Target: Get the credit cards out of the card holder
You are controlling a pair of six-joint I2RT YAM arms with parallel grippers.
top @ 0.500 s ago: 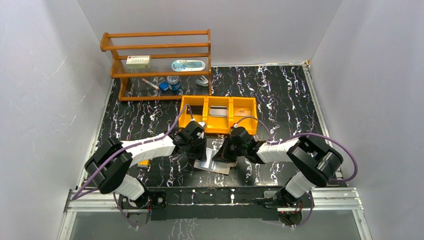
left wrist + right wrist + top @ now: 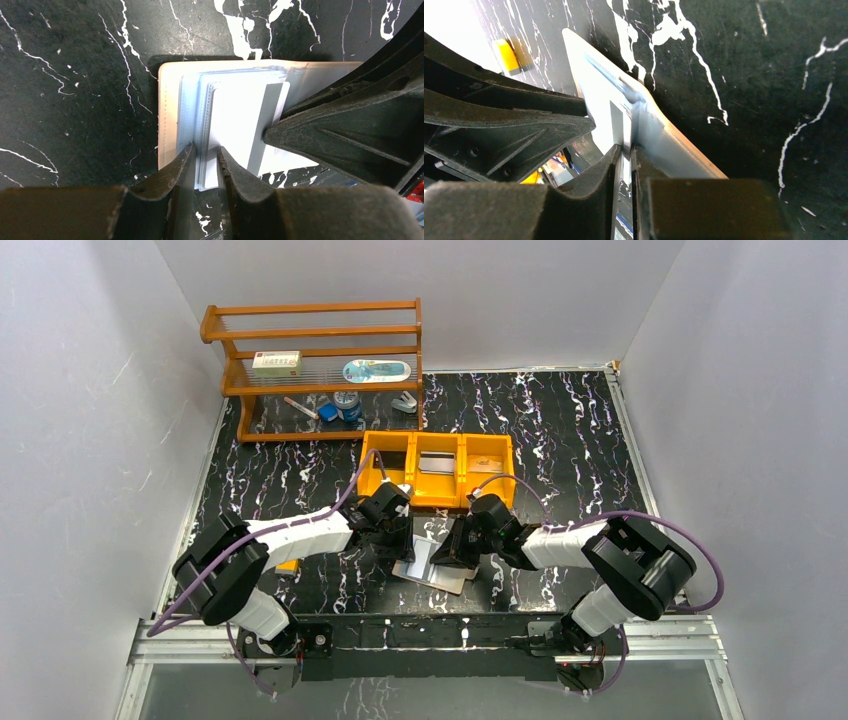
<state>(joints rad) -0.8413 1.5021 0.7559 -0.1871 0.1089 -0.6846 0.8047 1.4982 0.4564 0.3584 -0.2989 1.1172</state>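
While your left pincer (image 2: 204, 150) is still closing on the tan folding card holder (image 2: 167, 110), your right pincer (image 2: 626, 149) clamps the grey-striped plastic card (image 2: 240, 120) lying lengthwise ahead.

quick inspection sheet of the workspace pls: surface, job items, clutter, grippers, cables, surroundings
Surface: black marbled tabletop.
Job's things: card holder lies open between the arms; a white card with a grey stripe sits in its clear sleeves.
Clutter: orange tray behind it, a grey card in its middle bay; wooden rack with small items.
Grippers: left gripper is still closing at the sleeve edge; right gripper appears shut on the card.
Cables: purple cables loop along both arms, apart from the holder.
Surroundings: plain grey walls.
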